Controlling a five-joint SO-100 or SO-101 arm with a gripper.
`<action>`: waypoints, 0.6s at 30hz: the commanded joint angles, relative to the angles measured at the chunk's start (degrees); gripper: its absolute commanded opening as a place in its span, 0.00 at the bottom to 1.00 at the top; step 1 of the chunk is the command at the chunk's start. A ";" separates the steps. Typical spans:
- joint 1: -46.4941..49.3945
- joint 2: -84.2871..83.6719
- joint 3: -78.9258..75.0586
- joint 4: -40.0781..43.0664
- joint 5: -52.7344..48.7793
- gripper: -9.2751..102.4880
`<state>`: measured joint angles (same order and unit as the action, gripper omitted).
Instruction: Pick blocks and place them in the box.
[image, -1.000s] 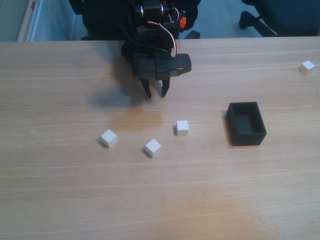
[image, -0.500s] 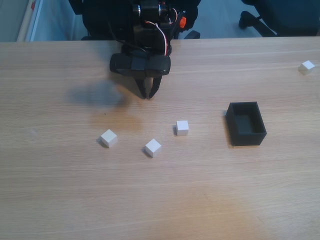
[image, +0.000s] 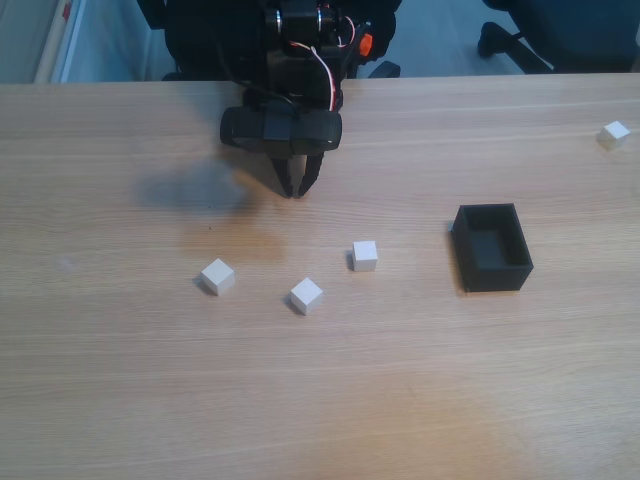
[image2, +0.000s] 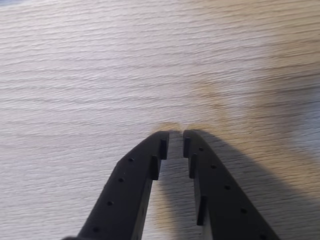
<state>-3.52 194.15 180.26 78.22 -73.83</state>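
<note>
Wood-grain table (image: 120, 380), white blocks (image: 306, 295) scattered, black box (image: 492, 247), gripper (image: 296, 189) empty

Office: wood-grain desk (image: 120, 380), swivel-chair base (image: 510, 42) behind.

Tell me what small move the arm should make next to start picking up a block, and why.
Probably open the jaws and swing toward the nearest block. The gripper hangs over bare table with its jaws nearly closed on nothing, as the wrist view shows. The box looks empty, and that block lies below and right of the gripper in the fixed view.
</note>
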 joint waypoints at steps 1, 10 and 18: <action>-0.26 1.32 3.69 1.85 0.44 0.08; -0.09 1.32 2.29 0.88 -1.49 0.08; -0.53 -11.16 -8.44 -4.92 -3.87 0.13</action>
<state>-3.52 188.53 176.48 75.41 -76.82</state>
